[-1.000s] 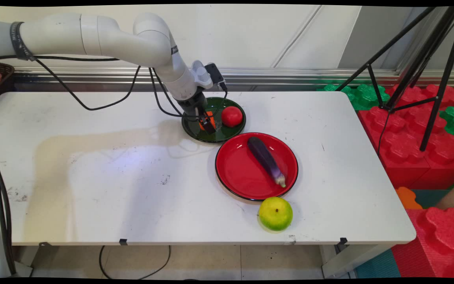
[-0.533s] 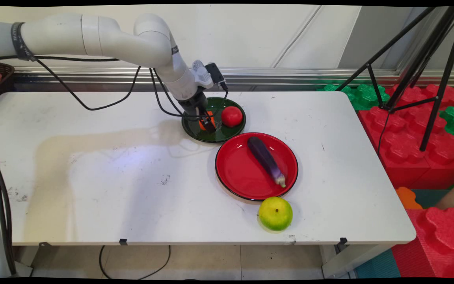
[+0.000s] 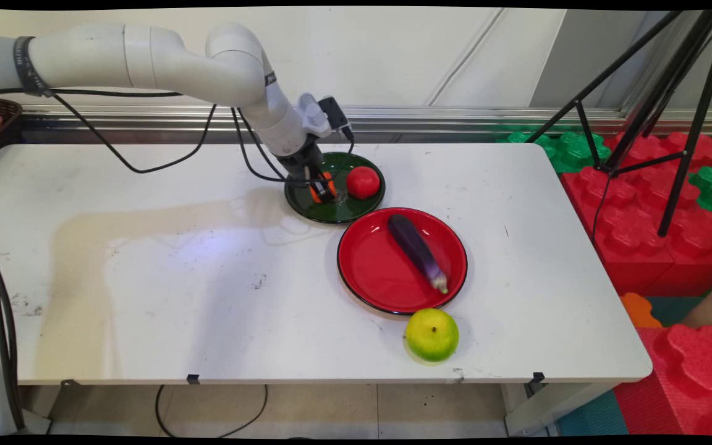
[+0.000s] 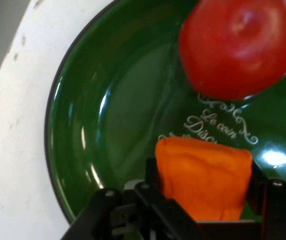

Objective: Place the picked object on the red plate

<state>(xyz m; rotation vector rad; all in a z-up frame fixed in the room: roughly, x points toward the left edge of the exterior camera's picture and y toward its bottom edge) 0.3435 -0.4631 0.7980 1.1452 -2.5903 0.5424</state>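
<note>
The gripper (image 3: 323, 190) is down over the green plate (image 3: 331, 213), which sits toward the far side of the white table (image 3: 207, 278), and its two black fingers (image 4: 153, 172) are pinching an orange block (image 4: 203, 182) between them. In the hand view the block fills the gap between the fingers, one finger pressed against each of its sides, with the plate's glossy green floor showing past it; whether the block's underside touches the plate or hangs just clear of it cannot be told. In the main view the block (image 3: 319, 188) shows only as a bit of orange beside the fingers, over the left part of the plate. A red tomato (image 3: 363, 182) lies on the same plate, just to the right of the gripper and apart from the block. White script lettering (image 4: 218, 127) is printed on the plate's floor between the tomato (image 4: 238, 45) and the block. Just near and right of the green plate, with the rims close together, is a larger red plate (image 3: 368, 272) with a dark purple eggplant (image 3: 418, 250) lying slantwise across its right half. A yellow-green apple (image 3: 432, 334) sits on the bare table at the near rim of the red plate, close to the table's near edge.
</note>
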